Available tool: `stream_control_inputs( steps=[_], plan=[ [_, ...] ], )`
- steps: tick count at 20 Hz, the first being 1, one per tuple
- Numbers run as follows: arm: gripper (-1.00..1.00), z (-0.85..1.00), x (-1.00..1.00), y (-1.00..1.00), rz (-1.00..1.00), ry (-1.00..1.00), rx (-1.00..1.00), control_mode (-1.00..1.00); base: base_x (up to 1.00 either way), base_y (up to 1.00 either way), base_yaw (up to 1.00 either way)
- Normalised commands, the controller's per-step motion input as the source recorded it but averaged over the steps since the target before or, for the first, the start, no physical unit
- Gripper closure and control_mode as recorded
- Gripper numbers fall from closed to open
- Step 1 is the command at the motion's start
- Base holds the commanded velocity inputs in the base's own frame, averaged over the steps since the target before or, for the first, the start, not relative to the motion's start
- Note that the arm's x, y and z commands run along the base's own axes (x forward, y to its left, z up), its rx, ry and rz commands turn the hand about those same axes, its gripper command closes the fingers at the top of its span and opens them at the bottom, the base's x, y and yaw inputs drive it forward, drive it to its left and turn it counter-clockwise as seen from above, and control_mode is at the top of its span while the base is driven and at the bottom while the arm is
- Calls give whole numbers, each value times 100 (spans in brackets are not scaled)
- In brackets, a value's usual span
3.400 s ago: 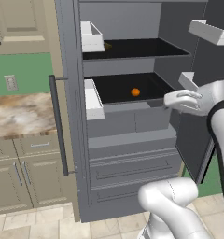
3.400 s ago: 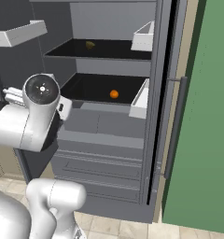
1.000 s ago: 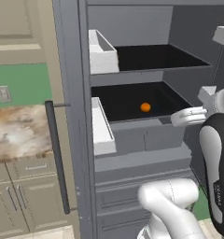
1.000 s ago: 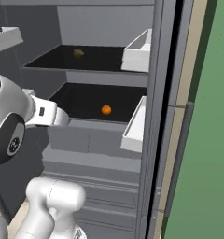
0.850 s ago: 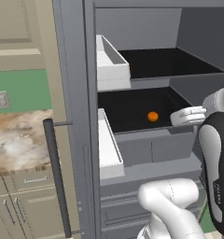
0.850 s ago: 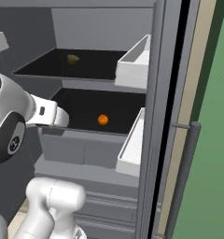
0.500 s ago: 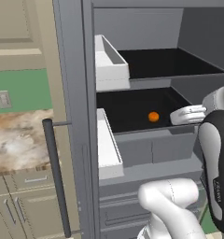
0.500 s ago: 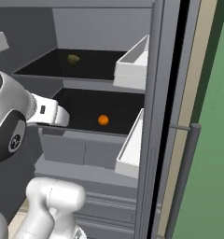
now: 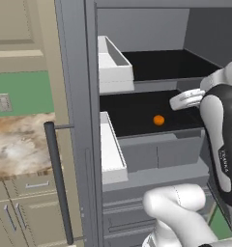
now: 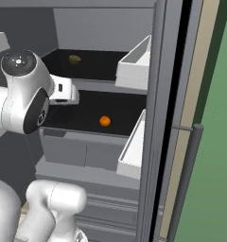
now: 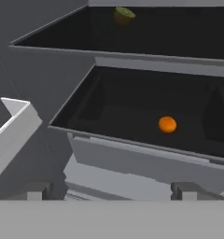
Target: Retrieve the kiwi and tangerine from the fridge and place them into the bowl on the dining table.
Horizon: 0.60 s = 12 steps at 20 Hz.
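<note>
So the fridge (image 9: 79, 120) is standing wide open and the arm is parked right in front of it, with the tool (image 11: 111, 189) spread fully apart and nothing in it, just the two grey tips poking up at the bottom of the hand view. The tangerine (image 11: 167, 124) is sitting by itself on the lower black shelf (image 11: 132, 116), roughly mid-depth and a bit toward the side of the tool's far tip, well apart from the shelf walls, which to me looks like an easy grab since nothing crowds it. The kiwi (image 11: 124, 14) is up on the shelf above, way at the back, so it makes sense the hand is aimed at the lower shelf for now; my guess is the orange one gets picked before it. In the left base view you can see the hand (image 9: 185, 100) hovering at the shelf's front edge, near the fruit (image 9: 158, 120) but not touching it, and from the right side the same gap shows between hand and tangerine (image 10: 104, 121). The white door bins (image 10: 134, 66) hang on the swung-out doors, clear of the reach path. Bowl and bench aren't in frame, so neither fruit is anywhere near delivered yet.
</note>
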Motion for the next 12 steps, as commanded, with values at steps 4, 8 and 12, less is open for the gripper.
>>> stream_control_inputs(
  steps=[4, 8, 12],
  plan=[
    [-100, 32, 38, 19, 8, -1, -9, -100, 0, 0, 0],
    [-100, 30, 52, 31, 6, 0, -10, -100, 0, 0, 0],
    [-100, 19, 56, 24, 7, 0, -8, -100, 0, 0, 0]
  ],
)
